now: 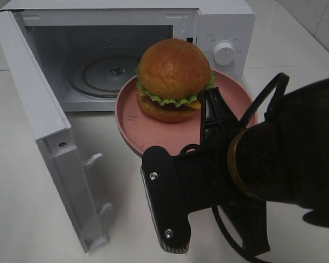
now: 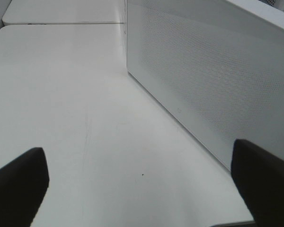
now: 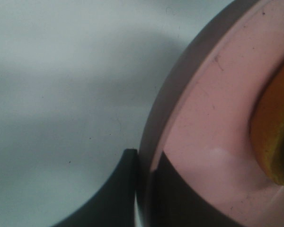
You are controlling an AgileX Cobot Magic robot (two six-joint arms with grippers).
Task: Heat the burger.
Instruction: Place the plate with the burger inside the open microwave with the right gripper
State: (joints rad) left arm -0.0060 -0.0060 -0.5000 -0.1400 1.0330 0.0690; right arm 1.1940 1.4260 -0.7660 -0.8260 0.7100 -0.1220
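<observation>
burger (image 1: 174,79) sat on a pink plate (image 1: 132,129) just in front of the open microwave (image 1: 225,22). the door (image 1: 38,126) was swung wide to the left and the glass turntable (image 1: 107,71) lay bare inside. my right gripper (image 1: 208,101) met the plate's near rim. i could not tell from up there whether the plate was lifted.

from my left wrist, the left gripper (image 2: 142,189) hung released, fingers spread over the table (image 2: 61,94) beside the door's meshed face, holding nothing.

from my right wrist, the right gripper (image 3: 144,161) was clenched on the plate's rim, one finger outside and one inside, with the burger close by. i judged the step was carrying the plate in. that called for a level plate so the tall burger wouldn't slide, clearing the sill, aiming for the turntable's centre, and a firm pinch, since a hold at one edge could let the plate droop.
</observation>
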